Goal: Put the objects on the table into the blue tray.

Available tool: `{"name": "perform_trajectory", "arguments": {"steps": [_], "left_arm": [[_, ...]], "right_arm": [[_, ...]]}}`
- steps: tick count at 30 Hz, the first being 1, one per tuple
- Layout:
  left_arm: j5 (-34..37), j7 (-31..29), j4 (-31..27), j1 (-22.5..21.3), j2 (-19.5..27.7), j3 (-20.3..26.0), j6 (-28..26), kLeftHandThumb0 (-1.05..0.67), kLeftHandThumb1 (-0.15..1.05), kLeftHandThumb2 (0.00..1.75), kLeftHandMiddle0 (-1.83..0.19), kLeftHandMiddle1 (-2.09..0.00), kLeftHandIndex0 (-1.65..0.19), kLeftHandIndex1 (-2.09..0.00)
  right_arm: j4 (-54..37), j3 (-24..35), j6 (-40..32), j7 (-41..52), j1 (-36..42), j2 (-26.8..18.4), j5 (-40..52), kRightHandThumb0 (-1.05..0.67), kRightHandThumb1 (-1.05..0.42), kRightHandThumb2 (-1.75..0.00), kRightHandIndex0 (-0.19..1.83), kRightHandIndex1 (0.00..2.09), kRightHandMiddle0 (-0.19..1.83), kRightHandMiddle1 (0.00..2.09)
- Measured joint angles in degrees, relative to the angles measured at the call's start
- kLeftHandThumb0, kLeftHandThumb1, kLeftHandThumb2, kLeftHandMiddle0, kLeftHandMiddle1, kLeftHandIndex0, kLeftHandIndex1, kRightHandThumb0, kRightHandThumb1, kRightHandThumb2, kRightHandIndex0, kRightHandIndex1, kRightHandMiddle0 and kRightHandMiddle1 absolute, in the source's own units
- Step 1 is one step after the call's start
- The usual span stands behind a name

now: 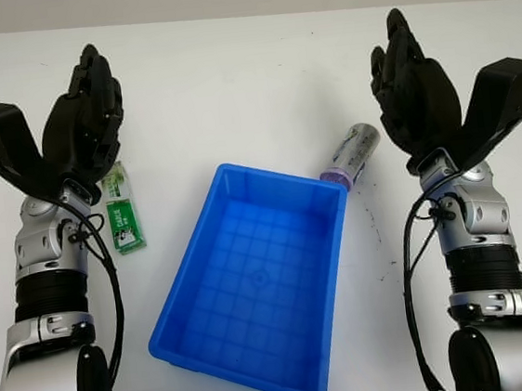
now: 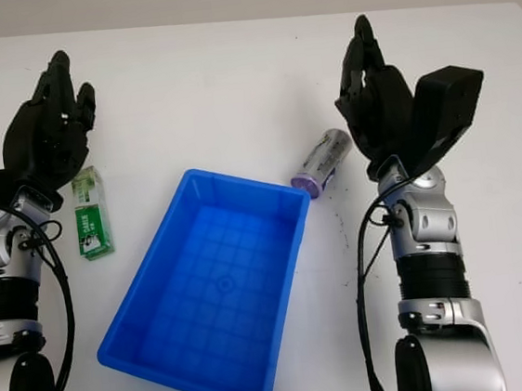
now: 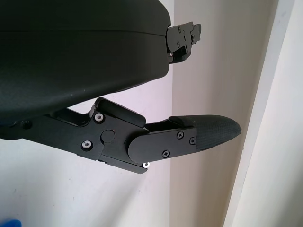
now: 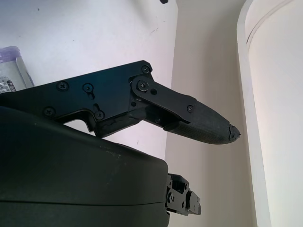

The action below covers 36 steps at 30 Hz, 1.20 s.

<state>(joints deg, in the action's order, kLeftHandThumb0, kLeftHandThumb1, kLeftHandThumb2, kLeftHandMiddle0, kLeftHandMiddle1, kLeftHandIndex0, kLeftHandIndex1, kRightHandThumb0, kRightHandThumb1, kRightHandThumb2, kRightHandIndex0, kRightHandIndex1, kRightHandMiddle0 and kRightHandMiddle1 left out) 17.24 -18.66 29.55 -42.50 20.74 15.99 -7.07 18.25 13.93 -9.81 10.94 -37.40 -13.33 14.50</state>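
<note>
Blue tray (image 1: 196,286): sitting empty. Green packet (image 1: 123,215) and purple-capped tube (image 1: 350,153): both lying on the table (image 1: 231,87), awaiting transfer. Left hand (image 1: 85,116), right hand (image 1: 413,86): hovering open, holding nothing.

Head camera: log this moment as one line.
blue tray: empty | green packet: beside left hand, open | silver tube: at tray corner, near right hand, open

green packet (image 1: 124,213): top end hidden behind left robot hand (image 1: 85,116); print too small to read.
cylinder (image 1: 351,153): label unreadable.
blue tray (image 1: 187,269): near corner just above bottom edge of view.
</note>
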Motion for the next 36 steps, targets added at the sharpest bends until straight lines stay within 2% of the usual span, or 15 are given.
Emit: {"name": "perform_trajectory", "arguments": {"steps": [3, 10, 14, 18, 19, 21, 22, 23, 27, 31, 36], "left_arm": [[0.0, 0.2, -1.8, 0.4, 0.0, 0.0, -0.5, -0.74, 1.05, 0.6, 0.19, 0.0, 0.19, 0.0], [-0.2, 0.2, -0.7, 0.4, 0.0, 0.0, -0.6, -0.76, 1.05, 0.58, 0.19, 0.0, 0.19, 0.0], [-0.2, -0.3, -0.2, 0.4, 0.1, 0.0, -0.6, -0.77, 1.05, 0.58, 0.19, 0.0, 0.19, 0.0], [-0.1, -0.5, -0.2, 0.4, 0.2, 0.2, -0.6, -0.76, 1.05, 0.59, 0.19, 0.0, 0.19, 0.0], [-0.1, -0.5, -0.2, 0.4, 0.2, 0.2, -0.6, -0.76, 1.05, 0.59, 0.19, 0.0, 0.19, 0.0], [-0.1, -0.5, -0.2, 0.4, 0.3, 0.3, -0.6, -0.76, 1.05, 0.59, 0.19, 0.0, 0.19, 0.0], [-0.1, -0.5, -0.2, 0.4, 0.3, 0.3, -0.6, -0.76, 1.05, 0.59, 0.19, 0.0, 0.19, 0.0], [-0.1, -0.5, -0.2, 0.4, 0.4, 0.3, -0.6, -0.76, 1.05, 0.59, 0.19, 0.0, 0.19, 0.0], [-0.1, -0.7, -0.1, 0.4, 0.6, 0.3, -0.5, -0.76, 1.05, 0.59, 0.19, 0.0, 0.19, 0.0], [-0.2, -0.6, 0.4, 0.4, 0.7, 0.3, -0.4, -0.77, 1.05, 0.57, 0.19, 0.0, 0.19, 0.0], [-0.2, -0.6, 1.2, 0.1, 0.7, 0.2, -0.3, -0.76, 1.05, 0.58, 0.19, 0.0, 0.19, 0.0]], "right_arm": [[-0.5, 0.0, -0.3, 0.1, 0.6, 0.0, 0.0, -0.75, -1.05, -0.8, -0.19, 0.0, -0.19, 0.0], [2.3, 0.0, -0.5, 1.6, -0.9, -0.1, 0.0, -0.78, -1.05, -0.76, -0.19, 0.0, -0.19, 0.0], [2.4, 0.0, -0.6, 5.2, -2.3, -2.5, 0.3, -0.77, -1.05, -0.56, -0.19, 0.01, -0.19, 0.0], [1.7, -1.2, 3.5, 9.1, -5.1, -8.5, -3.0, -0.73, -1.05, -0.29, 0.0, 0.11, -0.01, 0.12], [1.5, -1.8, 4.3, 10.2, -6.1, -10.5, -4.2, -0.73, -1.04, -0.17, 0.1, 0.17, 0.0, 0.34], [1.4, -3.5, 7.3, 11.5, -7.9, -14.3, -8.3, -0.69, -0.98, -0.08, 0.24, 0.27, -0.07, 0.78], [1.5, -4.8, 8.9, 12.5, -8.8, -16.5, -10.9, -0.6, -0.87, -0.04, 0.28, 0.32, -0.05, 0.91], [1.5, -6.4, 10.4, 13.7, -9.7, -18.8, -13.6, -0.58, -0.82, -0.03, 0.31, 0.34, -0.03, 0.95], [2.0, -12.9, 20.7, 15.7, -12.7, -26.0, -25.2, -0.56, -0.7, -0.05, 0.37, 0.37, 0.17, 0.72], [4.5, -18.8, 29.8, 18.0, -13.4, -30.3, -33.5, -0.55, -0.74, -0.05, 0.34, 0.18, 0.32, 0.26], [7.2, -23.6, 38.1, 17.5, -13.5, -32.6, -41.1, -0.49, -0.71, -0.05, 0.39, 0.14, 0.43, 0.14]]}}
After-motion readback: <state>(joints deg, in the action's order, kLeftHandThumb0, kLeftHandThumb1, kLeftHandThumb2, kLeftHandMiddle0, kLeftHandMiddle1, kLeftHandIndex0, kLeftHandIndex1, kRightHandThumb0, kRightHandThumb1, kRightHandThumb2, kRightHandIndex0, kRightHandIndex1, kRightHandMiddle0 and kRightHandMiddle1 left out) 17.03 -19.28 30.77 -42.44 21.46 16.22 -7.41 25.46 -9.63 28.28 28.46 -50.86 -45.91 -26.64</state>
